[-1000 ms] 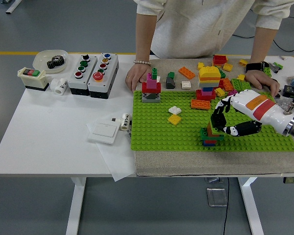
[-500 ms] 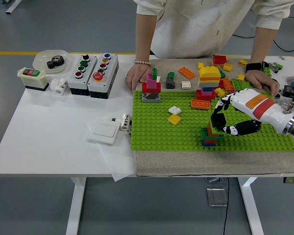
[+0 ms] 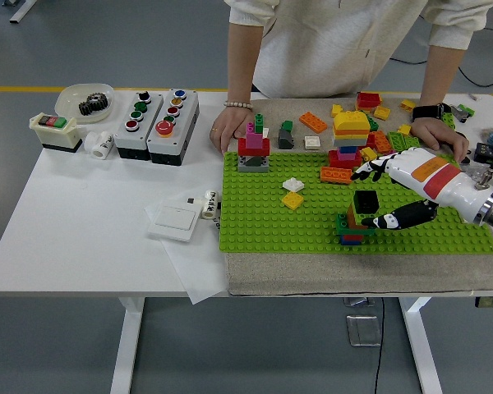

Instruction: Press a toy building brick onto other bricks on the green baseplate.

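Note:
On the green baseplate [image 3: 263,222] stands a small stack [image 3: 351,226] of green, blue, red and orange bricks. A black brick [image 3: 365,199] sits on top of it. My right hand [image 3: 373,197] reaches in from the right, open. Its fingers [image 3: 368,171] are raised above and behind the black brick, and the thumb [image 3: 380,220] lies low beside the stack's right side. Nothing is grasped. The left arm is out of view.
A red-and-magenta tower [image 3: 254,149], a yellow-orange tower [image 3: 350,135], an orange brick [image 3: 335,175] and small white and yellow bricks [image 3: 293,193] stand on the plate. Loose bricks [image 3: 390,139] lie behind. A person's hands [image 3: 228,131] [image 3: 438,133] rest at the mat's far edge. Control boxes [image 3: 156,115] sit left.
My right hand's fingers were curled down on the black brick; they have now lifted off and spread, and the hand has hardly shifted. The black brick stays on the stack.

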`<state>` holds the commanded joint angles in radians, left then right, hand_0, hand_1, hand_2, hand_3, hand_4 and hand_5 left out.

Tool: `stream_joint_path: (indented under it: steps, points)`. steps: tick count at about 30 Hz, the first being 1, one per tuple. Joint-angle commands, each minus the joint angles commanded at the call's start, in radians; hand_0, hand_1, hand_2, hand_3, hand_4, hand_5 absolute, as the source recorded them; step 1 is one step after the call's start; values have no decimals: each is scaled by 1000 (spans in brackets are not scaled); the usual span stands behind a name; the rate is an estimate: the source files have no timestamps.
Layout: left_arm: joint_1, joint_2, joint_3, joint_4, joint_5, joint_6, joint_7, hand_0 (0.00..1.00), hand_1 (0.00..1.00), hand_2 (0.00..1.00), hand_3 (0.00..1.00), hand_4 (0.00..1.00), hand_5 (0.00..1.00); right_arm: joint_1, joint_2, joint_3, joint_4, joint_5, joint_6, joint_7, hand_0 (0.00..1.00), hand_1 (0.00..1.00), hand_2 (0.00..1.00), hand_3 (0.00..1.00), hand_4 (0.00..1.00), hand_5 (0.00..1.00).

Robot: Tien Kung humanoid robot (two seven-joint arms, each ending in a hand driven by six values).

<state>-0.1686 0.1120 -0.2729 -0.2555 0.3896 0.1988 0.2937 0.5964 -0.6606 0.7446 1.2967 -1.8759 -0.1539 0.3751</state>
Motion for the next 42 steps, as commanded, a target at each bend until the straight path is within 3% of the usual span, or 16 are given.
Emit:
stream_joint_path:
  steps: [8,12,13,18,19,21,24,25,42]
  points:
    - [-1,0,1,0,-1,-1,0,490,565,647,622,659,753,-7,-1,17,10,2,-10,7,387,557,660,737,930,418]
    - [-1,1,1,0,0,-1,-1,490,565,647,622,659,753,-37,-8,49,40,45,-55,10,387,557,660,737,930,418]
    - [-1,1,1,0,0,-1,-1,490,567,647,622,660,753,-41,-9,52,44,53,-62,11,375,530,637,667,878,409]
    - [0,1,0,0,1,-1,0,490,567,647,622,660,753,-79,-18,73,91,57,-95,10,375,530,637,667,878,409]
    - [0,1,0,0,1,-1,0,490,566,647,622,660,751,-81,-18,74,93,57,-96,10,419,530,637,554,818,481]
    - [1,0,-2,0,5,-1,1,490,566,647,622,660,751,-102,-19,89,115,51,-107,12,419,530,637,554,818,481]
    - [3,0,-3,0,7,-1,2,490,566,647,622,660,751,-125,-21,110,141,41,-109,9,419,530,637,554,818,481]
    - [4,0,-4,0,8,-1,2,490,565,646,623,661,750,-131,-22,115,146,37,-109,8,488,546,633,543,799,496]
    - [10,1,-10,-1,22,-3,6,490,565,646,622,659,750,-165,-22,111,154,23,-98,13,513,553,633,543,806,485]
